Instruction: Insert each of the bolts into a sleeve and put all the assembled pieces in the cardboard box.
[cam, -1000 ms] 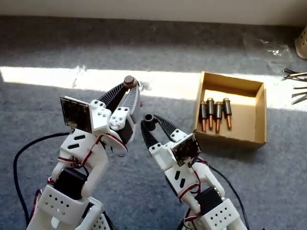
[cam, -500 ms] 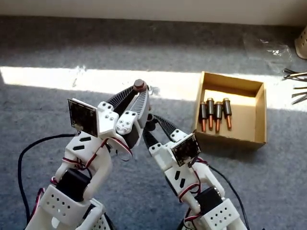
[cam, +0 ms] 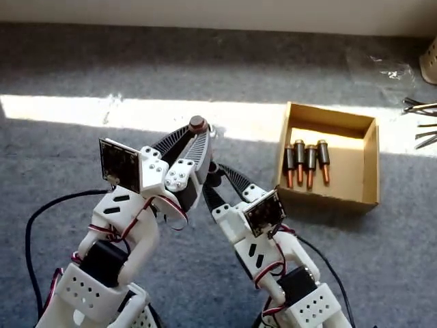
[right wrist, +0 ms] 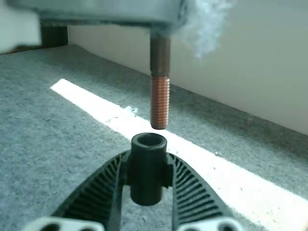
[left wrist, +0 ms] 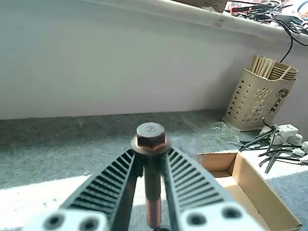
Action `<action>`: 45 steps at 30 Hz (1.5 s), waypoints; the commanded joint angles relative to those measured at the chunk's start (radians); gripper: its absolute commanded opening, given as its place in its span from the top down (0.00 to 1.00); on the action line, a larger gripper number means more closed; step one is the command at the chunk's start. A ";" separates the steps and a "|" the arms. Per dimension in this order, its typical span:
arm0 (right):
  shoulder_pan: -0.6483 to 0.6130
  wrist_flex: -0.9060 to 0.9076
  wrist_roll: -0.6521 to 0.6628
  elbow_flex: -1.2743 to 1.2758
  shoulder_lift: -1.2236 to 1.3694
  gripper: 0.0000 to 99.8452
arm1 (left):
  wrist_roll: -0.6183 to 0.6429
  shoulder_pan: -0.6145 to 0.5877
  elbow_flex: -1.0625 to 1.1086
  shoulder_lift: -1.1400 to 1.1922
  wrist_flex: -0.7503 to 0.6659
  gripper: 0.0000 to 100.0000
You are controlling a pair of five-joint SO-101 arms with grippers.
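My left gripper (cam: 197, 134) is shut on a copper-coloured bolt (left wrist: 151, 166), held upright with its hex head (cam: 198, 123) on top. Its threaded end (right wrist: 160, 102) hangs just above the black sleeve (right wrist: 148, 168). My right gripper (right wrist: 147, 175) is shut on that sleeve, which stands upright with its open bore facing up. In the high view the right gripper (cam: 213, 179) sits just below and right of the left one. The cardboard box (cam: 369, 166) lies to the right and holds several assembled pieces (cam: 306, 161) side by side.
The arms stand on grey carpet crossed by a bright band of sunlight (cam: 68, 111). A perforated beige holder (left wrist: 261, 96) with sticks, cables (left wrist: 276, 147) and a crumpled plastic wrapper (cam: 377, 66) lie beyond the box at the far right.
My left gripper has carried the bolt to the right until it hangs over the sleeve. The right arm has kept still with the sleeve.
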 commanded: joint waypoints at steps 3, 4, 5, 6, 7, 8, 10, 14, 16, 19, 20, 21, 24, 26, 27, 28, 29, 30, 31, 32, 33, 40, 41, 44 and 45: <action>0.056 0.001 0.011 0.151 -0.008 1.00 | 0.005 0.021 -0.058 -0.021 0.038 0.99; 0.056 0.001 0.011 0.151 -0.005 1.00 | 0.005 0.021 -0.065 -0.028 0.055 0.99; 0.056 0.001 0.011 0.151 -0.004 1.00 | 0.003 0.021 -0.071 -0.044 0.066 0.99; 0.056 0.001 0.011 0.151 -0.002 1.00 | 0.003 0.021 -0.074 -0.062 0.075 0.99; 0.054 0.001 0.011 0.151 -0.002 1.00 | 0.003 0.022 -0.073 -0.087 0.080 0.99; 0.054 0.001 0.011 0.151 -0.002 1.00 | 0.003 0.022 -0.067 -0.113 0.080 0.99; 0.051 0.002 0.012 0.151 -0.002 1.00 | 0.002 0.022 -0.045 -0.160 0.075 0.99; 0.016 0.021 0.014 0.151 -0.001 1.00 | -0.077 0.022 -0.022 -0.203 0.074 0.99; -0.024 0.048 0.063 0.151 -0.007 1.00 | -0.075 0.024 -0.022 -0.203 0.074 0.99; -0.044 0.053 0.166 0.151 -0.008 1.00 | -0.075 0.041 -0.022 -0.203 0.078 0.99; -0.042 0.053 0.164 0.151 -0.008 1.00 | -0.075 0.056 -0.015 -0.203 0.078 0.99; -0.042 0.053 0.157 0.151 -0.008 1.00 | -0.077 0.070 -0.005 -0.203 0.078 0.99; -0.041 0.053 0.133 0.151 -0.008 1.00 | -0.078 0.081 0.013 -0.203 0.078 0.99; -0.041 0.053 0.130 0.151 -0.010 1.00 | -0.080 0.081 0.028 -0.206 0.078 0.99; -0.041 0.053 0.130 0.151 -0.010 1.00 | -0.080 0.081 0.042 -0.205 0.078 0.99; -0.041 0.054 0.130 0.151 -0.010 1.00 | -0.080 0.081 0.053 -0.206 0.077 0.99; -0.041 0.054 0.130 0.151 -0.010 1.00 | -0.081 0.081 0.062 -0.213 0.075 0.99; -0.041 0.054 0.130 0.151 -0.010 1.00 | -0.081 0.081 0.064 -0.214 0.075 0.99; -0.041 0.056 0.130 0.151 -0.010 1.00 | -0.081 0.081 0.064 -0.214 0.075 0.99; -0.041 0.056 0.130 0.151 -0.010 1.00 | -0.081 0.081 0.064 -0.214 0.075 0.99; -0.041 0.056 0.130 0.151 -0.010 1.00 | -0.081 0.081 0.067 -0.211 0.075 0.99; -0.041 0.058 0.130 0.151 -0.010 1.00 | -0.081 0.056 0.071 -0.213 0.075 0.99; -0.035 0.058 0.129 0.151 -0.010 1.00 | -0.081 0.045 0.073 -0.213 0.075 0.99; 0.001 0.051 0.078 0.151 -0.010 1.00 | -0.080 0.024 0.073 -0.213 0.075 0.99; 0.010 0.051 0.061 0.151 -0.010 1.00 | -0.080 0.025 0.073 -0.213 0.075 0.99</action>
